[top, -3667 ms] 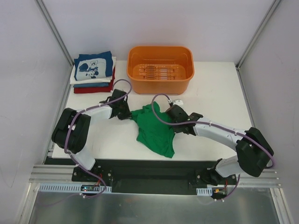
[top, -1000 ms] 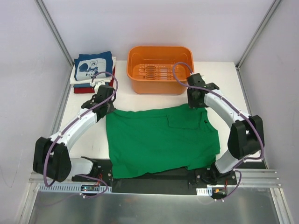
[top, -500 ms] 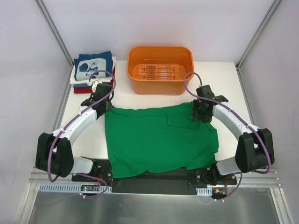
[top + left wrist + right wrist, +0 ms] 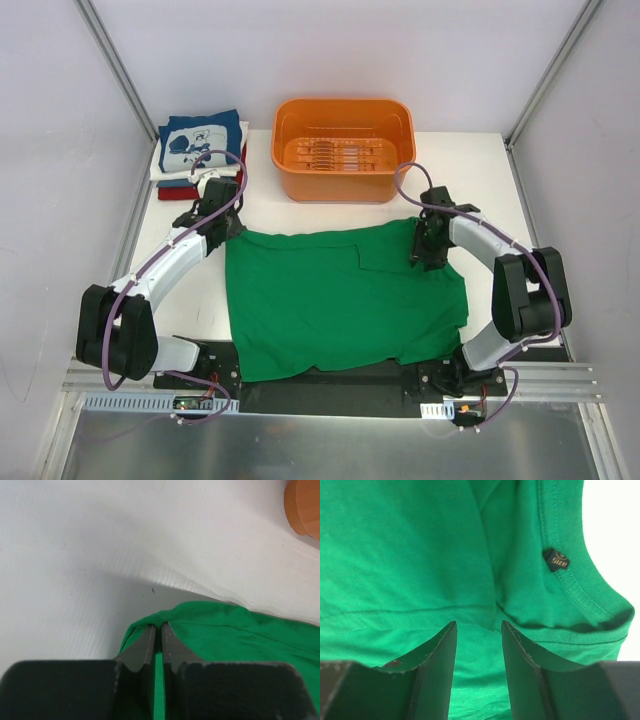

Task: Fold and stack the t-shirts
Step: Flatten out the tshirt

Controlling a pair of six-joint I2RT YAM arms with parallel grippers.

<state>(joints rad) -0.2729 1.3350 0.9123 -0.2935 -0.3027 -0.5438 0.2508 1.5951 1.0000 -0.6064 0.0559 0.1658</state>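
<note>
— Since the green t-shirt (image 4: 330, 305) was a bunched heap mid-table a few seconds back, what is different now?
— It lies mostly spread out on the white table (image 4: 500, 180), just in front of the orange tub (image 4: 340, 185). Its near edge hangs over the front onto the black base plate (image 4: 320, 392). The right gripper (image 4: 425, 258) is near the far right corner, over the neck. Its jaws stand apart above the cloth, gripping nothing.
— And the left gripper (image 4: 156, 627)?
— Clenched on the far left corner, a pinch of green between its fingers.
— So the spreading is done?
— Not yet; folding comes after that. A doubled-over flap along the far edge may want smoothing first.
— Which way does it point?
— The ribbed collar (image 4: 580, 595) with its dark neck label (image 4: 556, 560) sits at the right side. The straight left edge looks like the hem, so the long axis runs across the table, neck toward the robot's right.
— The stack?
— The folded t-shirts (image 4: 200, 155) sit at the far left corner, navy print on top.
</note>
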